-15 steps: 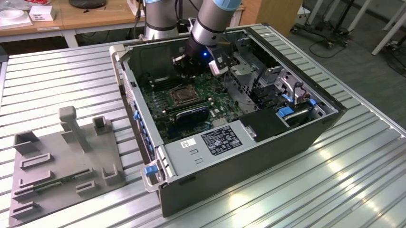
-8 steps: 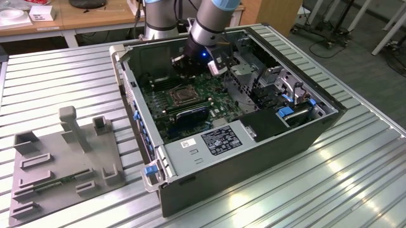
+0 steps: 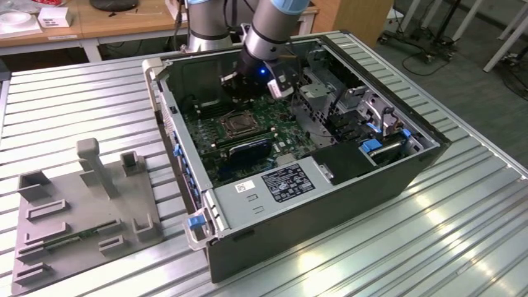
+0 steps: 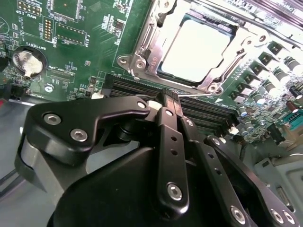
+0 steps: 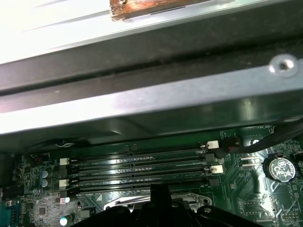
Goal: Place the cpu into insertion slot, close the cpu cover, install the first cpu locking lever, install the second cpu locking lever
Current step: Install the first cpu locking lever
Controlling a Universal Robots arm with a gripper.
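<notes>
While the end effector [image 4: 166,101] hangs inside the open case [image 3: 330,204], its black fingers [image 4: 169,142] are pressed together with nothing between them, the tips just over the memory slots [image 4: 203,111]. Beyond those slots, in the second wrist view, the cpu [image 4: 196,47] lies flat in the insertion slot [image 4: 142,49], its pale face showing through the cut-out of the cpu cover [image 4: 163,28], which lies down around it. In the exterior view the socket sits on the green board [image 3: 247,139], near the arm [image 3: 268,37]. A grey fixture [image 3: 78,213] lies on the table [image 3: 429,247], toward the exterior view's left.
</notes>
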